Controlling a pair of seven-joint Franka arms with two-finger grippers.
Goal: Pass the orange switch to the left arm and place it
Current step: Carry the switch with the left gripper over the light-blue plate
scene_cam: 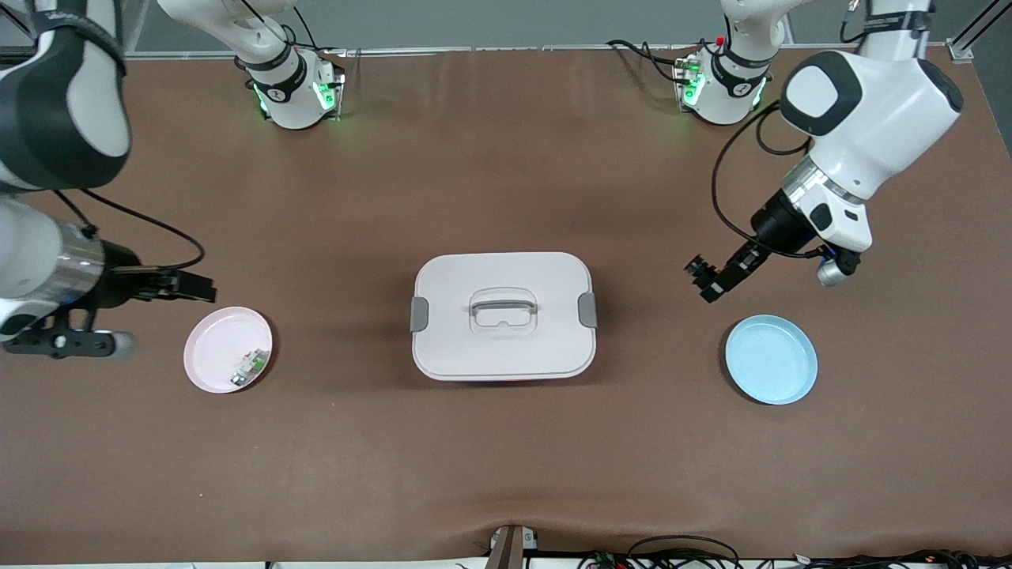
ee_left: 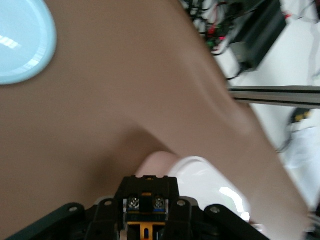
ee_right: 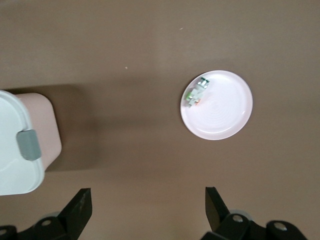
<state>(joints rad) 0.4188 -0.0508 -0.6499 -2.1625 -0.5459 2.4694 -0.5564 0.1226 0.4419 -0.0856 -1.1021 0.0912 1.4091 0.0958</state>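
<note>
The orange switch [scene_cam: 698, 268], a tiny black part with orange pieces, is clamped in my left gripper [scene_cam: 709, 282], which hangs over bare table between the box [scene_cam: 503, 314] and the blue plate [scene_cam: 771, 359]. In the left wrist view the switch [ee_left: 146, 200] fills the shut gripper [ee_left: 146, 222], with a corner of the box [ee_left: 207, 182] just past it. My right gripper [scene_cam: 198, 286] stands open and empty over the table beside the pink plate [scene_cam: 213, 348]. In the right wrist view that gripper [ee_right: 148, 200] has nothing between its fingers.
A small white-and-green component [scene_cam: 251, 365] lies on the pink plate [ee_right: 225, 115], toward the box. The white lidded box [ee_right: 15, 150] stands mid-table with grey latches. Cables run along the table edge nearest the front camera.
</note>
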